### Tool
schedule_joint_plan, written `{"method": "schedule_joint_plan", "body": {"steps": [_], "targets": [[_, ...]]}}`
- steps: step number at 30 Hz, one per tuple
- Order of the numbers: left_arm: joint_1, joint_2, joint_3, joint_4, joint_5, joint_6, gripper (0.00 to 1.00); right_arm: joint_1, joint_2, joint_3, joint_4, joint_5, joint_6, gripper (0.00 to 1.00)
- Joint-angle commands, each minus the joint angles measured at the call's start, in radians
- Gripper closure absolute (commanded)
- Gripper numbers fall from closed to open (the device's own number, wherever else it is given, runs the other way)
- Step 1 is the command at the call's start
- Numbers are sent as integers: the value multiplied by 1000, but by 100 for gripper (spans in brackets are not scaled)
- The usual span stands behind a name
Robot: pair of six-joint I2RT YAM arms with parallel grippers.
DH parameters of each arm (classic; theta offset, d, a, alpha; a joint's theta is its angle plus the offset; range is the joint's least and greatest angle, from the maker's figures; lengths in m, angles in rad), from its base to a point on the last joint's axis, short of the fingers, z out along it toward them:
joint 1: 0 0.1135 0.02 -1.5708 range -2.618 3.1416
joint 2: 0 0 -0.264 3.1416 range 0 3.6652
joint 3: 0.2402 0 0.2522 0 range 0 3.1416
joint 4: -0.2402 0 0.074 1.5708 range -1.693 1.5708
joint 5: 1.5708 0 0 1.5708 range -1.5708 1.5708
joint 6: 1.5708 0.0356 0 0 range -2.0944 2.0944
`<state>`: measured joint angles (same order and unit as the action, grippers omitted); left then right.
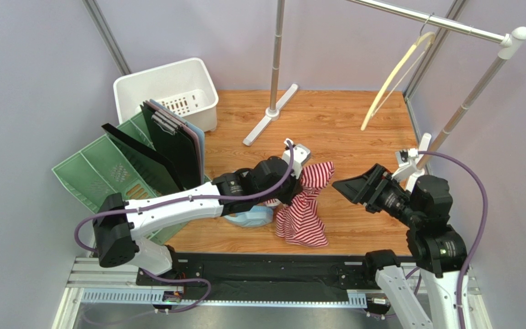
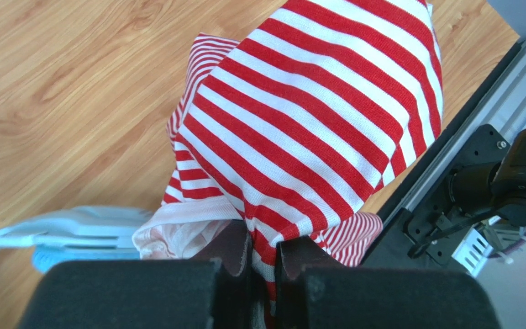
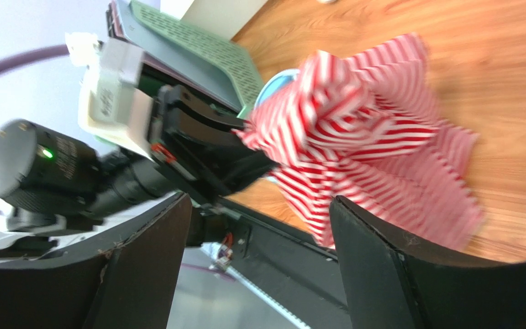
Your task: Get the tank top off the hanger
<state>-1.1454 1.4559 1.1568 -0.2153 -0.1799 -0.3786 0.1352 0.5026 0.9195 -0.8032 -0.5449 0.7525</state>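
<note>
1. The tank top [image 1: 307,205] is off the hanger. It hangs in a bunch over the near middle of the wood table [image 1: 341,123]. Its low end seems to reach the wood.
2. The left gripper [image 1: 299,179] holds the tank top at its top part. In the left wrist view, the two black fingers [image 2: 235,250] are pressed close together with striped cloth pinched between them.
3. A light blue plastic object [image 1: 248,218] lies on the table just to the left of the tank top, under the left arm.
4. The right gripper [image 1: 351,186] is just to the right of the tank top and does not touch it. Its jaws are spread wide with nothing in them. In the right wrist view the tank top shows in the gap between them.
5. The hanger [image 1: 390,77] is bare. It hangs by its hook from the silver rail [image 1: 437,22] at the far right, well apart from the tank top, and it tilts down to the left.
6. A white basket [image 1: 170,89] stands at the far left.
7. Green trays [image 1: 101,168] and dark flat boards [image 1: 173,140] lean just in front of the basket, on the left side.
</note>
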Motion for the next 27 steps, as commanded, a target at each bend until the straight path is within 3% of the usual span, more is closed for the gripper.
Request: {"method": "schedule_joint_plan", "body": {"steps": [1,5,12,16,20,27], "targets": [[68,-92,124,-154,6,-52,100,4,-64,74,-146,149,-87,20],[174,-141,199,-200,31,-10,100,4,-96,71,-160,137,-84,21],[397,-115,512,-349,60,70,100,3,-107,68,-159,137,-96,21],[548,-86,632,-338,126,46,100,4,-95,74,-130,148,-99,21],[705,-2,827,-367,155,18,100,4,-90,81,-99,166,-108,21],[917,216,1041,-346,258,-52,100,4,-59,104,-77,210,-159,21]]}}
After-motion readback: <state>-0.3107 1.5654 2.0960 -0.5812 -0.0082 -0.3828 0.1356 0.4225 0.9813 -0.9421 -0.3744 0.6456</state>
